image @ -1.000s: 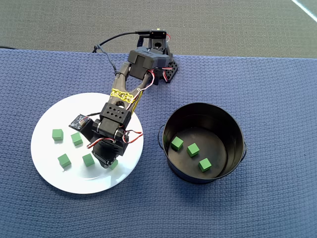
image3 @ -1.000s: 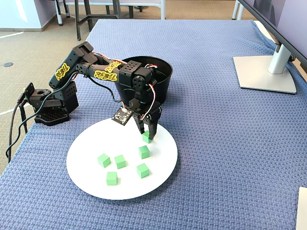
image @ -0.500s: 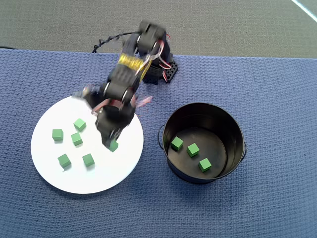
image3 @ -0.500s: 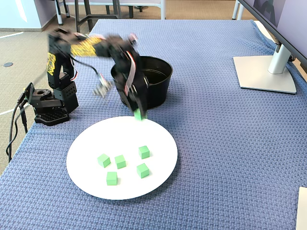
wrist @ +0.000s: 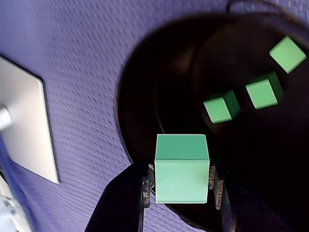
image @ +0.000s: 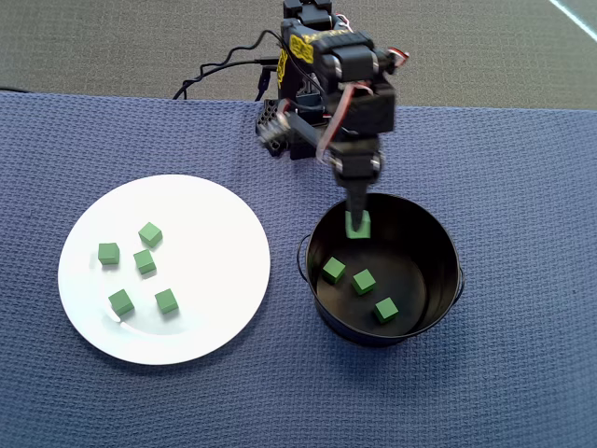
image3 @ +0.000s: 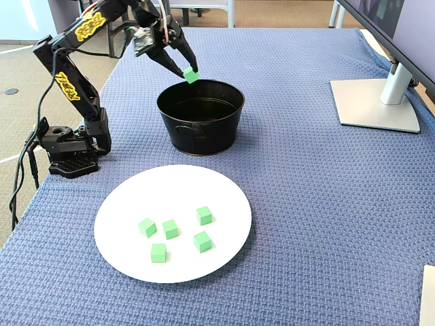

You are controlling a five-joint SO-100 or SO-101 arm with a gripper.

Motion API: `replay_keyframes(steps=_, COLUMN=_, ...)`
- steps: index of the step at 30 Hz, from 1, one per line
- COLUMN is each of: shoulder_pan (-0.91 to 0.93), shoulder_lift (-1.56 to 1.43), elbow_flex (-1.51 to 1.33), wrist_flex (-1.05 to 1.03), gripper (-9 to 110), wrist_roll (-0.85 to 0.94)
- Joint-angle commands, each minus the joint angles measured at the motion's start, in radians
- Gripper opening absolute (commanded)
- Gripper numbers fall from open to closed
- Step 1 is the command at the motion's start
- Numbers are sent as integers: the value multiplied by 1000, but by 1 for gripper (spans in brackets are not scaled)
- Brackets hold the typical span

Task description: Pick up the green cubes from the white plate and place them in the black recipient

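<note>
Plate (image3: pixel 115 224): five cubes (image3: pixel 170 229) | pot (image: pixel 438 299): three | end effector (wrist: pixel 182 186): one

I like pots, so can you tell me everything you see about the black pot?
The black pot is round with straight sides, looks like metal, and is shiny inside. A small handle shows on its side. It stands upright on the blue cloth, right of the white plate in the overhead view, not touching it. Three green cubes lie on its bottom. The fingers hold another cube above its rim.

blue woven cloth (image3: pixel 319 204), monitor stand (image3: pixel 377 102), black cables (image: pixel 219 70)
</note>
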State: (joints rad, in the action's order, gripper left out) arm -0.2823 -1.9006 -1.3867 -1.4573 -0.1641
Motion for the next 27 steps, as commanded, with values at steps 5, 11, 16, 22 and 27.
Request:
replay_keyframes(steps=5, shoulder_pan=-74, shoulder_lift=155, elbow_flex=15, wrist_flex=101, gripper=0, wrist_roll=-18)
replay_keyframes(steps=11, shoulder_pan=-80, shoulder_lift=153, elbow_flex=-9, wrist_flex=109, gripper=40, wrist_roll=43)
replay_keyframes(steps=16, shoulder_pan=-29, shoulder_lift=103, elbow_flex=-5, wrist_flex=117, gripper=41, wrist_roll=54)
replay_keyframes(steps=22, shoulder_pan=160, shoulder_lift=64, elbow_flex=95, wrist_flex=11, gripper=39, wrist_roll=101)
replay_keyframes(steps=27, shoulder_pan=383, shoulder_lift=17, elbow_flex=64, wrist_flex=-91, gripper=38, wrist_roll=411)
